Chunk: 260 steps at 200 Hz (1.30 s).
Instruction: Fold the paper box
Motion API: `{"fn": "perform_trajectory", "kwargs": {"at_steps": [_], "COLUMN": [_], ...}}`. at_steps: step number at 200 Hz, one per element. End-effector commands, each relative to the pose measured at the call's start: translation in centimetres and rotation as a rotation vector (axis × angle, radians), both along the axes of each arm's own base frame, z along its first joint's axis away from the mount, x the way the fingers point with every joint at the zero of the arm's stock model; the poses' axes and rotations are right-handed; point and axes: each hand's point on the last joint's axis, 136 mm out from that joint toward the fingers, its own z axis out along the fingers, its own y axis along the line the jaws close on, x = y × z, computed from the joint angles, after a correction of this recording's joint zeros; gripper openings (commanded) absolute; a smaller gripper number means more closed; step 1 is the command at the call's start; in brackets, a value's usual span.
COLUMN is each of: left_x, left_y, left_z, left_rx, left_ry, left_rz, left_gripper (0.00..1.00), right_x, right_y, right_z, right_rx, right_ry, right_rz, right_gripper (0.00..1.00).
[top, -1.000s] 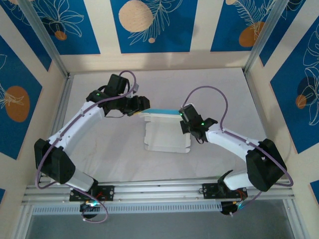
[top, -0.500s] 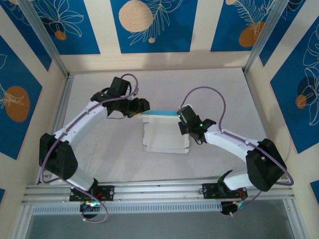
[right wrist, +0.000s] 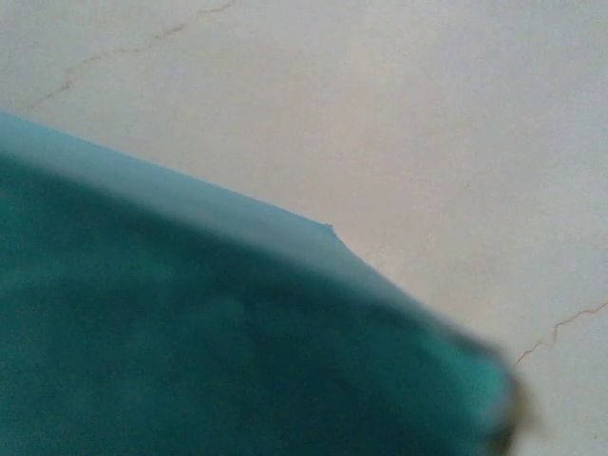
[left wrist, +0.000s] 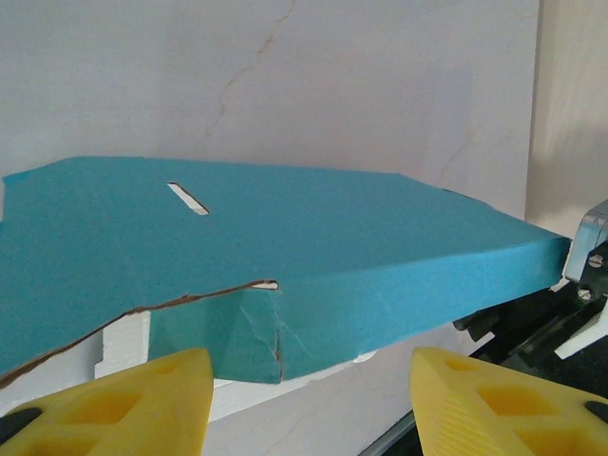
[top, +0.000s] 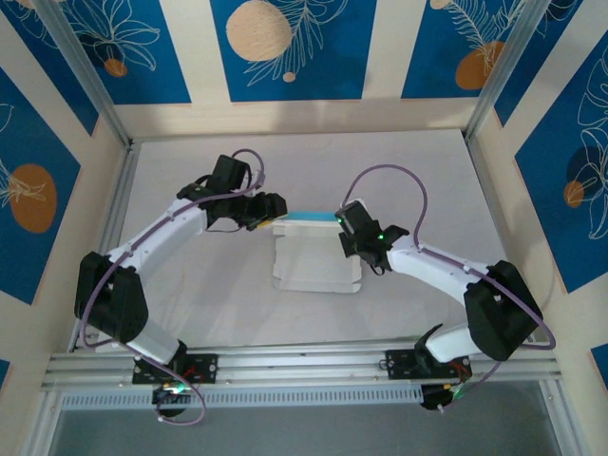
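at the white table's (top: 427,171) middle, the right gripper (top: 344,225) clenches a raised flap (left wrist: 285,237) of the thin white-and-blue card box (top: 313,264), likely propping it for the released left gripper (left wrist: 304,399) to crease.

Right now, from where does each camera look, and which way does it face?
Top external: above and behind the arms, facing down at the table; both arms show, left gripper and right gripper at the paper box.
Left wrist: on the left arm, facing along its yellow fingertips at the box's raised blue flap.
Right wrist: on the right arm, very close to the blurred blue flap, table behind.
Shared: all three show that blue flap.
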Motion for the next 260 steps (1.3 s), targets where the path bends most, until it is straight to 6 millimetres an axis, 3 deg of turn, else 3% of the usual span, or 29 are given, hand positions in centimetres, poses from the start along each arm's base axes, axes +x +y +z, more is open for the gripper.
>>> {"fn": "perform_trajectory", "kwargs": {"at_steps": [1, 37, 79, 165, 229, 260], "left_x": [0.4, 0.9, 1.4, 2.1, 1.9, 1.9], "left_y": [-0.5, -1.2, -1.6, -1.4, -1.8, -1.8], "left_z": [0.7, 1.7, 2.5, 4.7, 5.6, 5.7], "left_rx": [-0.07, -0.137, -0.207, -0.397, -0.49, -0.491], "left_ry": [0.001, 0.001, -0.037, -0.114, -0.121, -0.129], "left_rz": [0.013, 0.035, 0.038, 0.057, 0.057, 0.051], "left_gripper": [0.57, 0.56, 0.42, 0.21, 0.0, 0.0], "right_x": [0.7, 0.6, 0.5, 0.1, 0.1, 0.1], "right_y": [0.9, 1.1, 1.2, 1.7, 1.7, 1.6], "right_z": [1.3, 1.4, 1.6, 4.5, 4.5, 4.6], "right_rx": [0.031, 0.043, 0.062, 0.174, 0.178, 0.173], "right_ry": [-0.024, -0.024, -0.03, -0.064, -0.055, -0.057], "right_rz": [0.005, 0.007, 0.008, 0.038, 0.031, 0.033], "right_gripper": [0.0, 0.0, 0.0, 0.0, 0.0, 0.0]}}
